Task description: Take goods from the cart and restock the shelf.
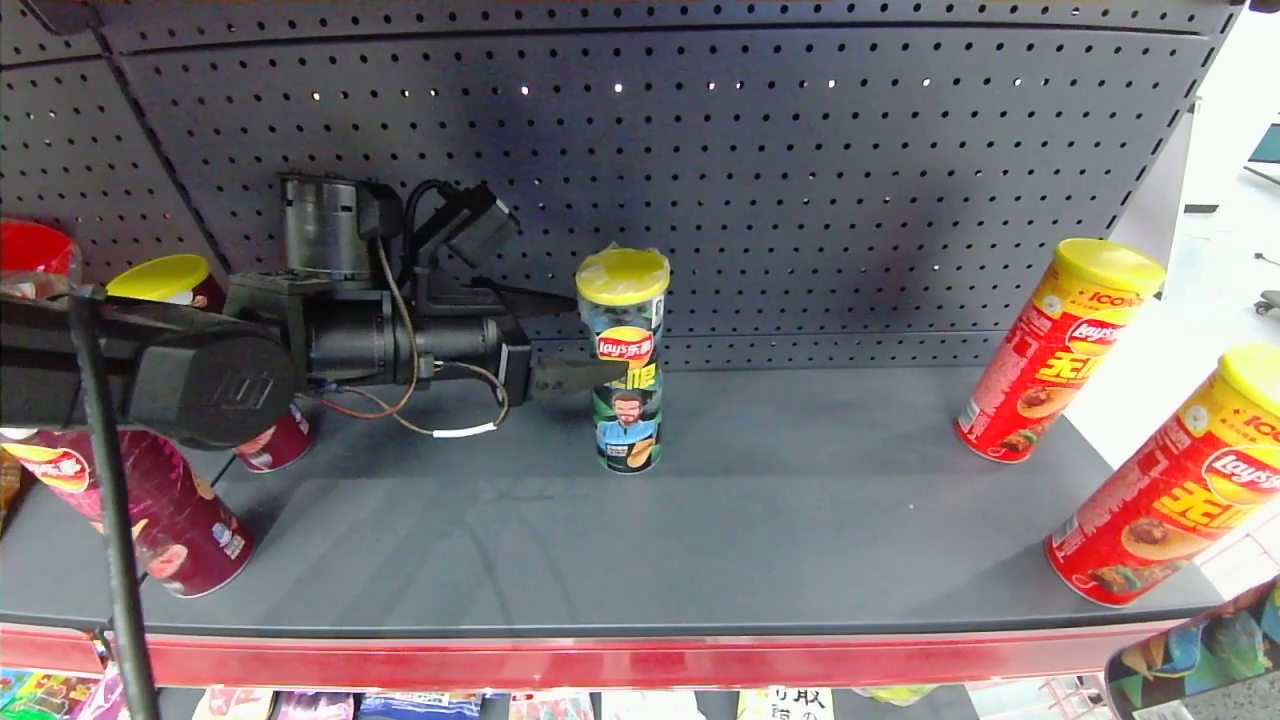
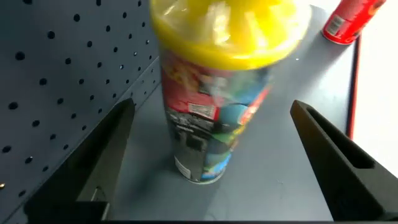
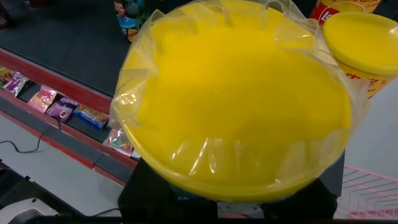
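Note:
A green-and-black chip can with a yellow lid stands upright mid-shelf, close to the pegboard back. My left gripper comes in from the left at the can's upper half. In the left wrist view its fingers are spread wide on either side of the can, clear of it, so my left gripper is open. My right gripper holds a second chip can under its plastic-wrapped yellow lid, off the shelf at the lower right, where part of that can shows.
Two red chip cans stand at the shelf's right end. Maroon cans crowd the left end. The grey shelf has free room between the middle can and the red ones. A red front lip edges it.

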Motion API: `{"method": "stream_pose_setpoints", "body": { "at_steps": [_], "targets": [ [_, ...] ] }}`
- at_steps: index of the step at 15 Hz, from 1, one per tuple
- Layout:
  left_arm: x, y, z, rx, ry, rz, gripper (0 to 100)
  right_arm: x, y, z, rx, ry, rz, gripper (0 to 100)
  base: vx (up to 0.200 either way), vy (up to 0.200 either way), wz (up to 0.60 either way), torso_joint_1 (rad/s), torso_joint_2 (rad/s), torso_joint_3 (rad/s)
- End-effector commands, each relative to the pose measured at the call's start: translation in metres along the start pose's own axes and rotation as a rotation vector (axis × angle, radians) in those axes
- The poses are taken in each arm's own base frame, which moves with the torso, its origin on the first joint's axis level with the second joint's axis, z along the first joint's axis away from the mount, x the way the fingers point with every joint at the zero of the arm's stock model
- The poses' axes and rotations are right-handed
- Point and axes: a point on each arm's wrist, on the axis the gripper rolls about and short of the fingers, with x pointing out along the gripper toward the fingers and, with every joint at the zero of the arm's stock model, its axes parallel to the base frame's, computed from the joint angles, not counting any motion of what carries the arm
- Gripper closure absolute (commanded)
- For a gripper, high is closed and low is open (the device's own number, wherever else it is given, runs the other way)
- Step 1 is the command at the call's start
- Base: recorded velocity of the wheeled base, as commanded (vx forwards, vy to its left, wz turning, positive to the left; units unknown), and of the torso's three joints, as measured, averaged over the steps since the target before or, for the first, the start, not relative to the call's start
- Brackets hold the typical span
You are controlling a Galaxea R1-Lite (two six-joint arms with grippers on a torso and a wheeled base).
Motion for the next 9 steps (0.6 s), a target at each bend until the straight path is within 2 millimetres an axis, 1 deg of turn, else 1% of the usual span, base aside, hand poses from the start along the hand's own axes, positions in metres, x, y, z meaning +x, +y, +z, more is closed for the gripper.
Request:
{"method": "stream_pose_setpoints", "body": {
  "at_steps": [1, 2, 5, 9],
  "targets": [
    [0.006, 0.004, -0.004, -0.007, 0.008, -0.002, 0, -0.001, 0.001, -0.001, -0.005, -0.003, 0.020, 100, 0.000, 0.000, 0.00, 0.000, 0.00, 0.000],
    [0.009, 0.007, -0.005, -0.006, 0.007, 0.000, 0, 0.000, 0.001, 0.001, -0.012, -0.008, 0.079, 100, 0.000, 0.000, 0.00, 0.000, 0.00, 0.000],
    [0.017, 0.014, -0.004, 0.000, 0.000, 0.002, 0, 0.009, 0.001, 0.006, -0.022, 0.016, 0.152, 100, 0.000, 0.000, 0.00, 0.000, 0.00, 0.000],
    [0.029, 0.022, -0.007, 0.003, -0.003, 0.001, 0, 0.021, 0.000, 0.020, -0.023, 0.029, 0.169, 100, 0.000, 0.000, 0.00, 0.000, 0.00, 0.000]
  ]
}}
